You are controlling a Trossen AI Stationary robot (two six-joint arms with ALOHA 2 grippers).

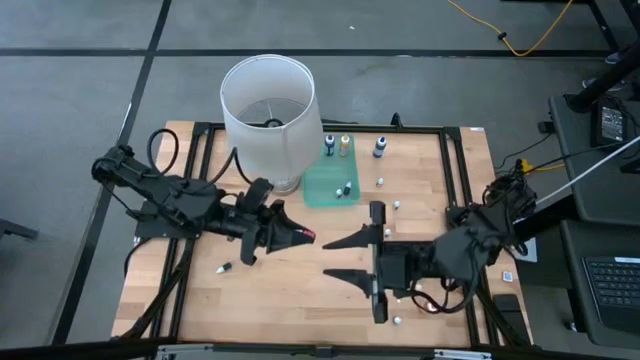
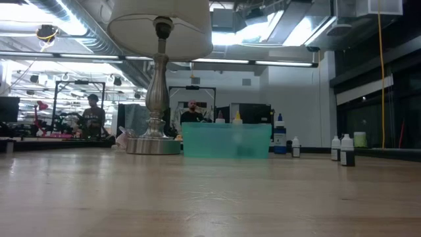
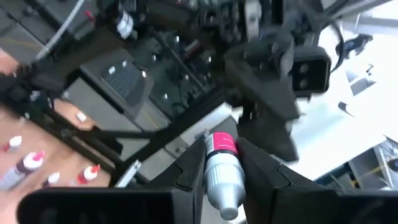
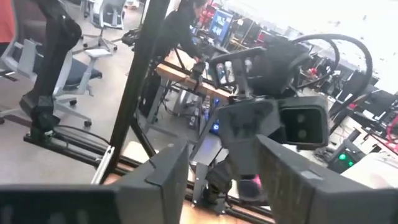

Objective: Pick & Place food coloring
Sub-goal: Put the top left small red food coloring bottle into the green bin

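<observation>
Bottle of red food coloring (image 3: 222, 171) sat clamped between the left tool's (image 1: 296, 235) fingers, held above the surface mid-table; right tool (image 1: 345, 256) faced it with fingers spread wide, empty. Judged light, rigid and slick plastic, best gripped across the body below the cap. Other bottles (image 1: 337, 146) stood near the green tray (image 1: 322, 186).

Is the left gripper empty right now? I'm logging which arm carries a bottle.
No: in the left wrist view the left gripper is shut on a red food coloring bottle.
</observation>
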